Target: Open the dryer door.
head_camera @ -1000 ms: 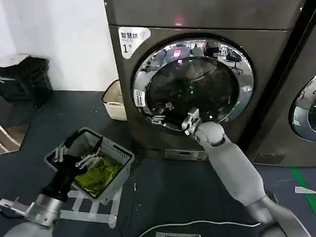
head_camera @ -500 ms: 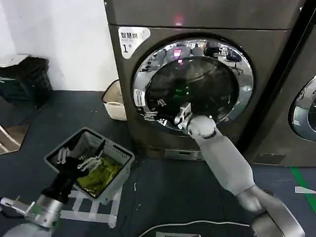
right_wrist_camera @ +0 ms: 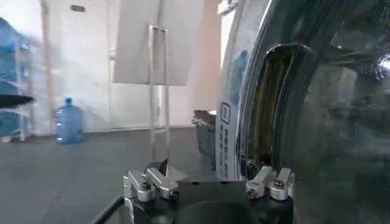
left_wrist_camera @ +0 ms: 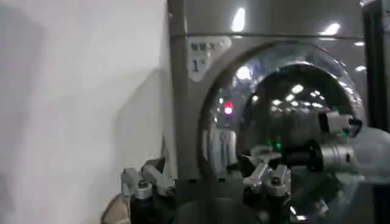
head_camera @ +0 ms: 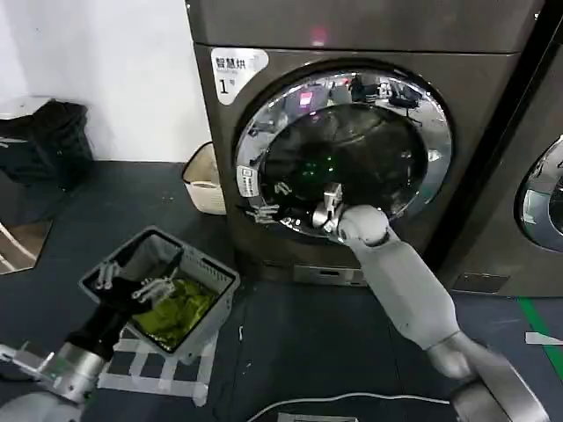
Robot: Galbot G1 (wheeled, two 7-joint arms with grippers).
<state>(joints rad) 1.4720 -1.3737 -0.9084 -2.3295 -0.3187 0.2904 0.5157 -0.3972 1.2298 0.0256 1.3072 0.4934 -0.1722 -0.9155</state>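
Observation:
The dryer door (head_camera: 343, 149) is a chrome-ringed porthole with dark glass on the grey-brown machine labelled "1" (head_camera: 230, 72). Its left edge seems to stand slightly off the machine's front. My right gripper (head_camera: 327, 204) is against the lower part of the door, left of centre, fingers open. In the right wrist view the right gripper (right_wrist_camera: 209, 185) straddles the door's chrome rim (right_wrist_camera: 244, 115) beside a narrow recess. My left gripper (head_camera: 132, 281) hangs open over a basket at the lower left. The left wrist view looks past the left gripper (left_wrist_camera: 207, 182) at the door (left_wrist_camera: 292, 109).
A grey basket (head_camera: 211, 286) with green cloth sits on the dark floor at the left. A white basket (head_camera: 204, 186) stands by the wall next to the dryer. A second machine (head_camera: 537, 193) is at the right, a black bin (head_camera: 44, 141) at the far left.
My right gripper slid left along the lower door, then dropped a little. The reflections in the chrome ring shifted, and the door's left edge seems to have come outward. The left arm shifted slightly to the left.

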